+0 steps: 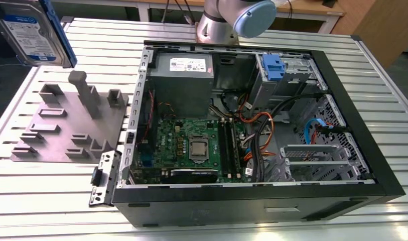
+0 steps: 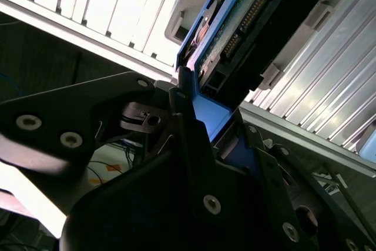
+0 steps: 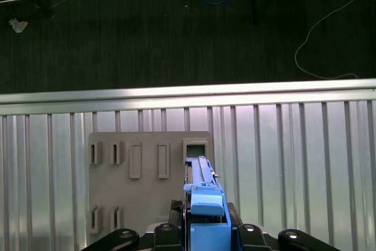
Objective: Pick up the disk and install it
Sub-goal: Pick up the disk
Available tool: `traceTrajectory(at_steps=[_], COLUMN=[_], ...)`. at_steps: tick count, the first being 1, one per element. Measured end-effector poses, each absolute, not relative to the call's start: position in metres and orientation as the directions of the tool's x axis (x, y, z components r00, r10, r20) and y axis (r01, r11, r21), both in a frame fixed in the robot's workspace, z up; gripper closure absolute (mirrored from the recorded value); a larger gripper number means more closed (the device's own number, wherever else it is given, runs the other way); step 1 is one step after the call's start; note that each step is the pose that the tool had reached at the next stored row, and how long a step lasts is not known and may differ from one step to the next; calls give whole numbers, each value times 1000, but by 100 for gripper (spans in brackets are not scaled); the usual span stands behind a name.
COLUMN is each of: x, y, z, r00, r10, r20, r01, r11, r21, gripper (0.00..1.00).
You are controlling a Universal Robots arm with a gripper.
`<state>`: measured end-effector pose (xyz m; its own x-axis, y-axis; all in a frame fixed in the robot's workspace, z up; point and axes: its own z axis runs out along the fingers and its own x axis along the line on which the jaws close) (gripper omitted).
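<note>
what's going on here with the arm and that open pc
The arm has the disk clamped in its jaws by the blue bracket, lifted off the table above the grey fixture plate at the exterior view's left. The open PC case sits beside the plate. The disk is not in the case yet.
</note>
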<state>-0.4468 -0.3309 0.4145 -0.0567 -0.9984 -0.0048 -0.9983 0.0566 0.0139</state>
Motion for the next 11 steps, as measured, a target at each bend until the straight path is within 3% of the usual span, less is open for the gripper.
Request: traceTrajectory(at_steps=[11], x=[-447], y=[-331], z=[423], r00=[-57], r10=[-998], r20=[-5], r01=[-998], r11=[57], r21=[14], gripper=[64])
